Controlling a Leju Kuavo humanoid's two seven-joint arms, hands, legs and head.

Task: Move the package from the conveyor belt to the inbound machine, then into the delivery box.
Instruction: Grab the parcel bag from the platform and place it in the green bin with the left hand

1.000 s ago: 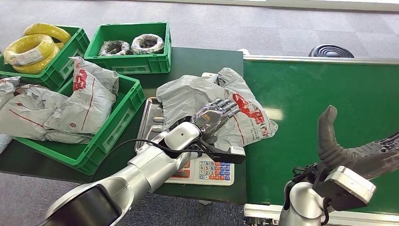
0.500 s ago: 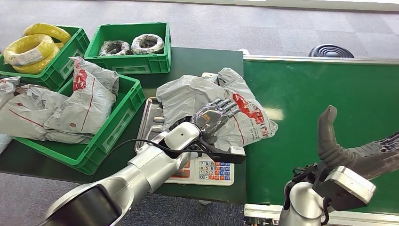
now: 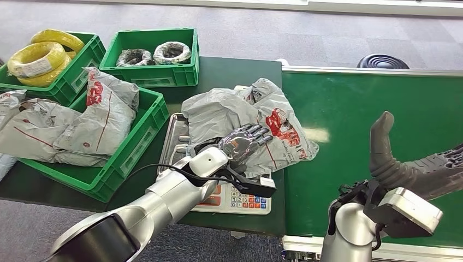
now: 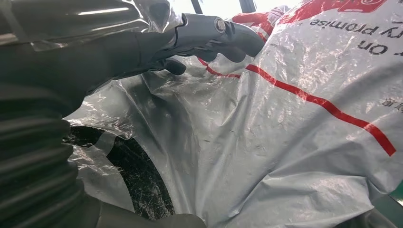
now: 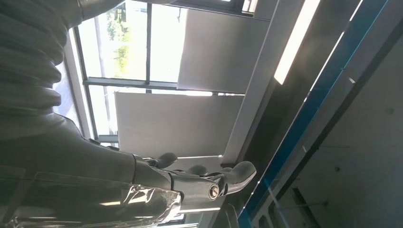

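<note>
The grey plastic package [image 3: 229, 112] with red print lies crumpled on the scale [image 3: 243, 197], its right edge hanging over onto the green conveyor belt [image 3: 371, 98]. My left hand [image 3: 240, 143] lies open on the package's near side, fingers on top. In the left wrist view the film [image 4: 285, 142] bunches between the fingers [image 4: 209, 33] and the thumb. My right hand [image 3: 415, 169] hovers over the belt's near right part, turned palm up with the thumb raised and nothing in it; the right wrist view shows its fingers [image 5: 199, 183] spread. The green delivery box [image 3: 136, 147] to the left holds other grey packages.
Two more green crates stand at the back left, one with yellow cable coils [image 3: 38, 54], one with wrapped coils [image 3: 153, 54]. A black round object [image 3: 382, 61] sits on the floor beyond the belt. The dark table [image 3: 229, 71] ends near the scale's front.
My left hand has moved down a little, and the package lies in about the same place. The right hand has barely moved.
</note>
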